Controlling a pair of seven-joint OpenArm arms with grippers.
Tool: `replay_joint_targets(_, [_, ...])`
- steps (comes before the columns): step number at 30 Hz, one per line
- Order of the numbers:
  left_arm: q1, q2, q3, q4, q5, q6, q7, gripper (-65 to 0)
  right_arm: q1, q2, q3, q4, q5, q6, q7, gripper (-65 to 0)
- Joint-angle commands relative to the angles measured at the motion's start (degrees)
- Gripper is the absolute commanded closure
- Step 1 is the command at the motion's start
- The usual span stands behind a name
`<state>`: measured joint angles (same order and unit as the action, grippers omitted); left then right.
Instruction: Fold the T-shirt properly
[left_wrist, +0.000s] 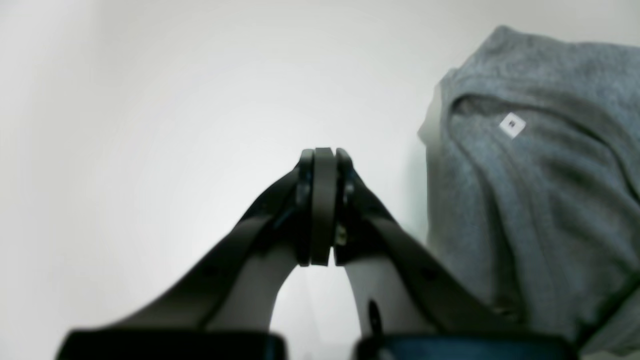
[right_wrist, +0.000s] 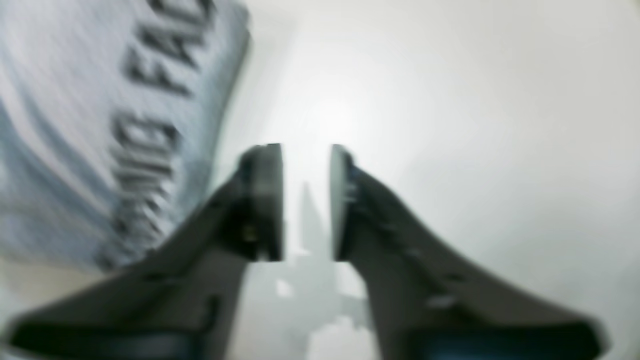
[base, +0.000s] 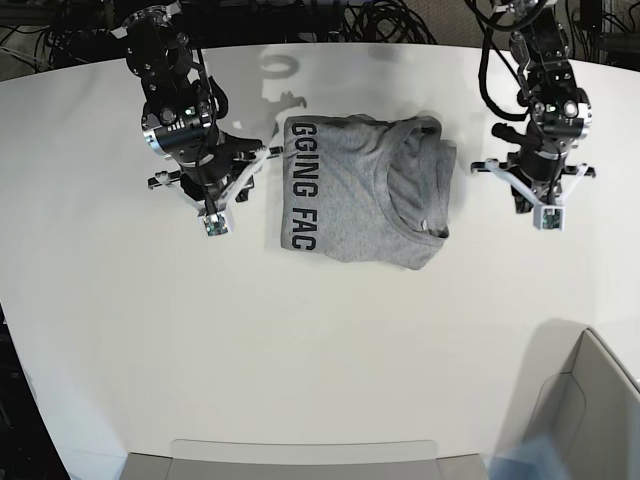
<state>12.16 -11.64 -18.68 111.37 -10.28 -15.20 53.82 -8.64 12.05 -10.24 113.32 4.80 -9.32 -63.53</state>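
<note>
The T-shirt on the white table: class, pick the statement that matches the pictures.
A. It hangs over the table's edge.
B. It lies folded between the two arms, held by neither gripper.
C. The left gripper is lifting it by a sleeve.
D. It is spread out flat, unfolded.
B: the T-shirt lies as a folded bundle on the table, with the left gripper and right gripper off to either side, both empty.

One T-shirt (base: 360, 190) lies on the single white desk (base: 300, 350), folded into a roughly rectangular packet between the two pincers. It carries one line of black block lettering (base: 304, 187) along the edge nearest the right pincer (base: 212, 208), and one small white tag (left_wrist: 512, 125) shows inside its one neck opening, on the side toward the left pincer (base: 545, 205). Two arms are present, one pincer each, both apart from the cloth. One pale box (base: 585, 410) sits at the desk's near corner, well away from both pincers.
</note>
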Motion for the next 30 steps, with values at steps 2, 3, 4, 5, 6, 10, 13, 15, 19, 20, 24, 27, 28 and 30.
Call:
replay_joint_targets(2, [1.2, -0.5, -3.8, 1.1, 0.5, 0.3, -1.1, 0.0, -2.9, -0.7, 3.8, 3.9, 0.1, 3.0, 0.9, -3.2])
replay_joint_targets(3, [2.2, -0.4, -5.2, 1.1, 0.5, 0.3, -1.3, 0.0, -4.5, -1.3, 5.4, 4.9, 0.1, 5.0, 0.9, 0.0])
replay_joint_targets(4, [3.2, -0.4, -6.2, 1.1, 0.5, 0.3, -1.4, 0.0, -5.7, -1.5, 6.5, 5.1, 0.1, 6.2, 0.9, 0.0])
replay_joint_targets(5, [4.3, -0.4, -6.9, 1.1, 0.5, 0.2, -1.4, 0.0, -6.9, -1.6, 7.2, 5.1, 0.1, 7.8, 0.9, 0.0])
replay_joint_targets(6, [5.5, -0.4, -7.5, 1.1, 0.3, 0.2, -1.4, 0.0, -7.9, -1.6, 8.0, 5.1, 0.1, 9.5, 0.9, 0.0])
replay_joint_targets(10, [11.2, -0.4, -8.0, 1.1, 0.3, 0.2, -1.7, 0.0, -14.9, -2.0, 10.6, 5.1, -0.3, 17.2, 0.9, 0.0])
replay_joint_targets(13, [16.0, -0.4, -8.1, 1.1, 0.3, 0.2, -4.0, 0.0, -19.8, -2.1, 11.6, 5.1, -0.3, 17.5, 0.9, 0.0])
replay_joint_targets(15, [19.4, -0.4, -7.9, 1.2, 0.3, 0.2, -5.4, 0.0, -22.8, -2.1, 11.6, 5.1, -0.3, 17.5, 1.0, 0.0])
replay_joint_targets(19, [25.9, -0.3, -8.0, 1.2, 0.3, 0.2, -6.7, 0.0, -28.8, -2.1, 11.7, 5.2, -0.3, 17.5, 1.1, 0.0])
replay_joint_targets(20, [27.8, -0.3, -8.0, 1.2, 0.3, 0.2, -7.5, 0.0, -30.1, -2.1, 11.7, 5.2, -0.3, 17.5, 1.1, 0.0])
replay_joint_targets(24, [35.2, 0.1, -8.0, 1.2, 0.2, 0.2, -12.7, 0.0, -37.6, -3.4, 14.4, 5.2, 0.0, 17.5, 6.9, 0.0])
replay_joint_targets(27, [40.2, 1.5, -8.0, 1.1, 0.3, 0.1, -16.3, 0.0, -43.8, -6.8, 18.8, 5.2, -0.4, 17.5, 13.5, 0.0])
replay_joint_targets(28, [41.7, 1.5, -8.0, 1.0, 0.3, 0.1, -16.9, 0.0, -45.7, -7.5, 20.4, 5.2, -0.4, 17.6, 15.3, 0.0])
replay_joint_targets(30, [43.5, 1.2, -7.7, 0.4, 0.2, 0.1, -17.3, 0.0, -48.4, -8.3, 22.2, 5.1, -0.4, 17.7, 17.4, 0.0])
